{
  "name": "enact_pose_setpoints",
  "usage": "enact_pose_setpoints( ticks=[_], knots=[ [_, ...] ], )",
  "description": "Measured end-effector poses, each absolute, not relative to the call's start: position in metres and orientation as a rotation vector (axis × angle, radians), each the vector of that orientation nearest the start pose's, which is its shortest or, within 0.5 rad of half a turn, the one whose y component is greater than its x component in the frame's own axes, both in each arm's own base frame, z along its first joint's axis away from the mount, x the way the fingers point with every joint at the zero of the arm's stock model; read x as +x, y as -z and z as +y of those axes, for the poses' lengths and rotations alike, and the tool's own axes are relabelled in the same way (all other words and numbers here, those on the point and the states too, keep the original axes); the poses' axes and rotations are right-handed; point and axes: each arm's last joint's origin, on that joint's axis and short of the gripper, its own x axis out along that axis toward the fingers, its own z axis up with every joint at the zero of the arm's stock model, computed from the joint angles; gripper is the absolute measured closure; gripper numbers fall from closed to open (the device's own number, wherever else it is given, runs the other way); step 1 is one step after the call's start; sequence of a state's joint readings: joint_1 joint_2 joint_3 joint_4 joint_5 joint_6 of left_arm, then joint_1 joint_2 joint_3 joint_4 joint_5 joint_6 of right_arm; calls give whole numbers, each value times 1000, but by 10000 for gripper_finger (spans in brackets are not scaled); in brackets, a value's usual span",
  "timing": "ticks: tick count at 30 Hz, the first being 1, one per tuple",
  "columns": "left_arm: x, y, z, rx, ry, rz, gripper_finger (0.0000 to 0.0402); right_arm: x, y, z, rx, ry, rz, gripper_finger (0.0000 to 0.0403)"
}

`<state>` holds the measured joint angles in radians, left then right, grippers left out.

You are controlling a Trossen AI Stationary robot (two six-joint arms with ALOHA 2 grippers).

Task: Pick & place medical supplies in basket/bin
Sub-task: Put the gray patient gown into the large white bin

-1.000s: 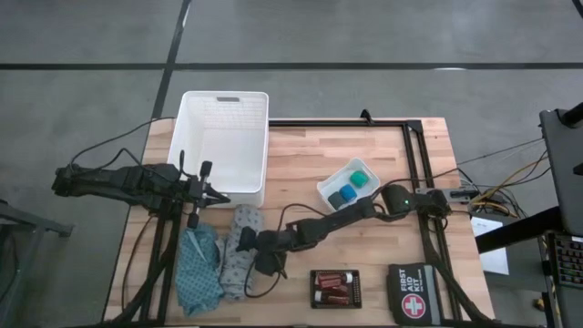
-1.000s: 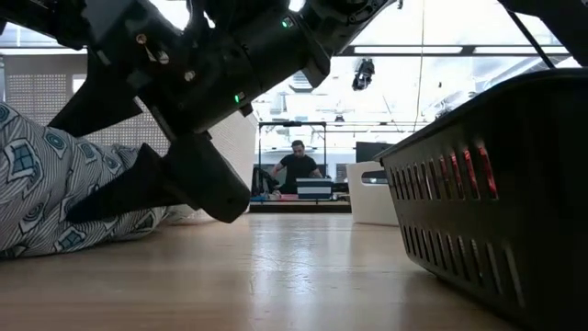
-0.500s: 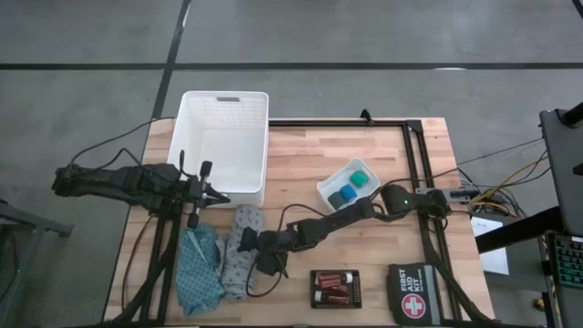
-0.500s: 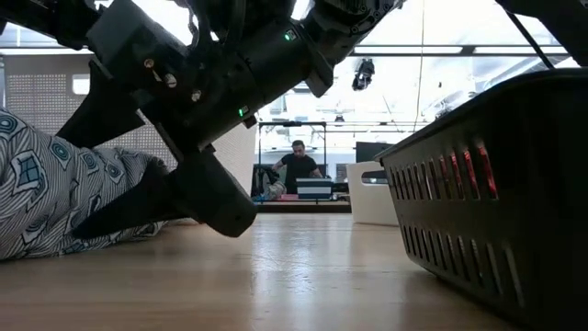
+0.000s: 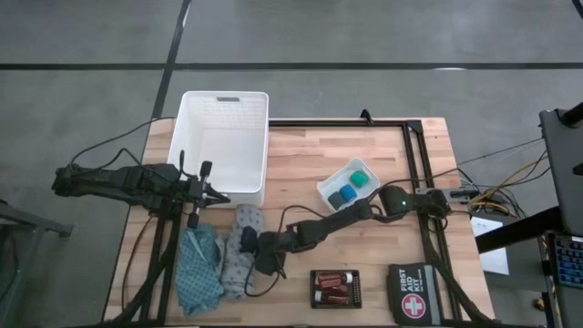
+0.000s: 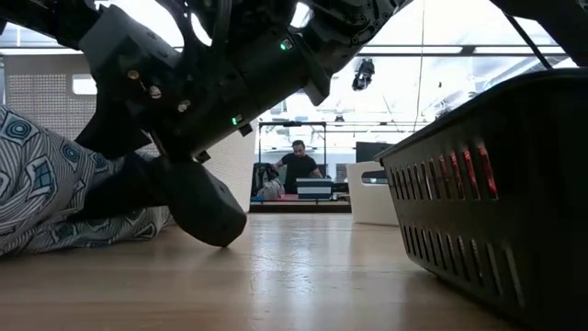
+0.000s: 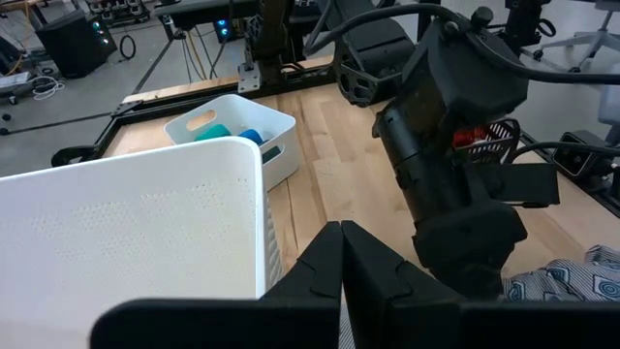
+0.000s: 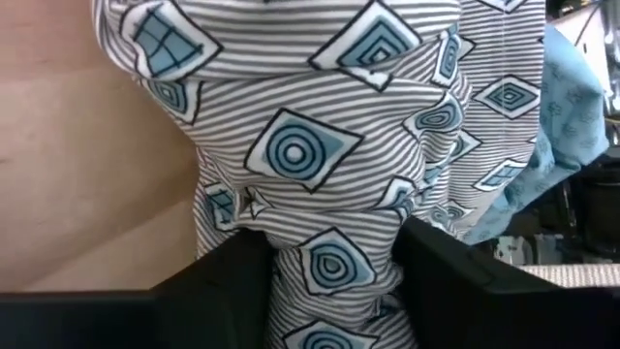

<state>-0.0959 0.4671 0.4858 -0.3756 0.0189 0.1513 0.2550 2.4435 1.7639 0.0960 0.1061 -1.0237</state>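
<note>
The grey patterned cloth [image 5: 239,239] lies crumpled on the table at the near left, beside the teal cloth [image 5: 199,273]. My right gripper [image 5: 251,255] reaches across the table to it and is closing on it; the right wrist view shows the cloth [image 8: 310,145] filling the picture. My left gripper [image 5: 222,197] hangs shut beside the near wall of the white basket [image 5: 196,114], touching nothing. Red bottles [image 5: 332,288] lie in a black crate. A blue and a green piece [image 5: 351,187] sit in a small white tray. My right gripper pinches a bunched-up fold near the middle of the grey patterned cloth [image 8: 334,267] between its two fingers [image 8: 232,276]. The fingers slant down from the table's right side. The cloth rests on the table, gathered narrow between the fingers and spreading wide beyond them.
A black first aid pouch [image 5: 414,293] lies at the near right corner. The black slotted crate [image 6: 496,202] stands close in the low view. A black frame [image 5: 414,164] runs along the table's far and right edges. A person [image 6: 299,165] sits far off in the room.
My right gripper is closing on the grey patterned cloth: the gap between its fingers has narrowed in the low view. The cloth has bunched up between them and humped higher on the table.
</note>
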Motion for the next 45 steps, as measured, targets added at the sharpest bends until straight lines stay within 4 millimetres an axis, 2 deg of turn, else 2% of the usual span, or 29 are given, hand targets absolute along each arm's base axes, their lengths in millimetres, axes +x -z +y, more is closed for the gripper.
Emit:
enact_pose_setpoints(
  ticks=[9, 13, 19, 26, 31, 39, 45],
  knots=[
    [118, -253, -12, 163, 141, 348, 396, 515, -113, 131, -1095, -422, 448, 331],
    [118, -253, -12, 163, 141, 348, 396, 515, -113, 131, -1094, -422, 448, 362],
    [118, -253, -12, 163, 141, 348, 396, 515, -113, 131, -1100, -404, 457, 361],
    [118, -253, -12, 163, 141, 348, 396, 509, -119, 128, -1126, -396, 563, 353],
    [118, -253, -12, 163, 141, 347, 396, 504, -125, 130, -1061, -388, 599, 352],
    [118, -253, -12, 163, 141, 347, 396, 488, -149, 138, -1001, -422, 682, 352],
    [118, -253, -12, 163, 140, 347, 396, 476, -166, 153, -1018, -467, 696, 351]
  ],
)
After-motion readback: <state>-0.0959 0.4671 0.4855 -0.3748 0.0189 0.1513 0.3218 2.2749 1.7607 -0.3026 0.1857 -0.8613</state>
